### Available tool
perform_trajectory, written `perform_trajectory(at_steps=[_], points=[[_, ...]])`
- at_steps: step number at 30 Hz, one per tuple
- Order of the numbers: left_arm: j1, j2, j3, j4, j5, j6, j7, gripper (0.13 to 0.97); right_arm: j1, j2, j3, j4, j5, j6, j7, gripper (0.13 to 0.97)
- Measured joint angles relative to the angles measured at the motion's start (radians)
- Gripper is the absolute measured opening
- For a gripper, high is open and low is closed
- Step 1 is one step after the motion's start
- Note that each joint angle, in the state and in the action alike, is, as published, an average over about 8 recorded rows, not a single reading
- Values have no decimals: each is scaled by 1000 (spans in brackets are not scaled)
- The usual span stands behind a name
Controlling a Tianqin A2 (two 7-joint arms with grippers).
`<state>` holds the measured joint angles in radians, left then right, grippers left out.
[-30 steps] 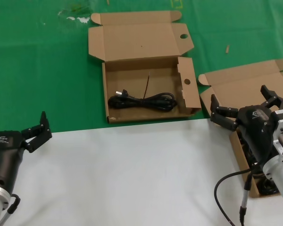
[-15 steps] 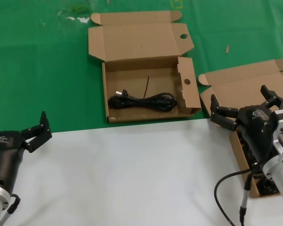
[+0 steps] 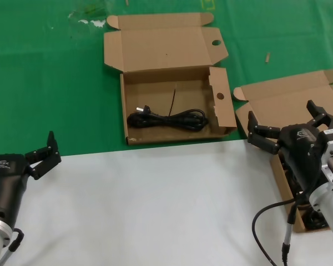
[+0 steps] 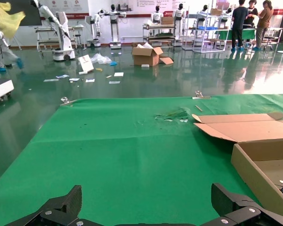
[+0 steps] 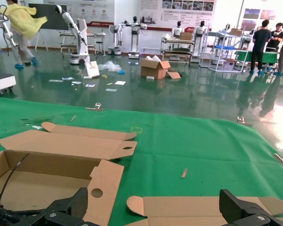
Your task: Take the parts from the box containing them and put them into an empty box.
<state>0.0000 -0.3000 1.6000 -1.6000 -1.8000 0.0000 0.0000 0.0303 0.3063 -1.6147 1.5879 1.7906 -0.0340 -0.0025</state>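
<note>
**Two open boxes, both grippers idle with jaws spread**

The wide shallow brown cardboard box with round-holed side flaps (image 3: 175, 113) lies open on the green bench cover (image 3: 50, 83), its hinged lid folded back. One thin black coiled power cable (image 3: 167, 119) lies along its floor near the front wall, plug toward the robot's left. A thin dark tie or strand (image 3: 172, 100) rests on the floor just behind the cable.

The brown cardboard box with a plain hinged lid (image 3: 288, 100) stands to the robot's right, close beside the first box. The right arm covers most of its interior; only dark cable bundles (image 3: 313, 219) show at its near end, and their number cannot be made out.

The right gripper (image 3: 286, 127) hangs over this box, jaws spread, holding nothing. The left gripper (image 3: 41, 152) is parked at the near left, at the edge of the white sheet (image 3: 155, 205), jaws spread and holding nothing.

In both wrist views only the fingertips (image 4: 61, 207) show, at the frame edge.
</note>
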Motion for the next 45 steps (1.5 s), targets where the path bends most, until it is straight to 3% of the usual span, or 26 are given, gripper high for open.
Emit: perform_trajectory(at_steps=[45], points=[[0,0,0,0,0,0,0,966,0,0,0,0,0,0,0,966]])
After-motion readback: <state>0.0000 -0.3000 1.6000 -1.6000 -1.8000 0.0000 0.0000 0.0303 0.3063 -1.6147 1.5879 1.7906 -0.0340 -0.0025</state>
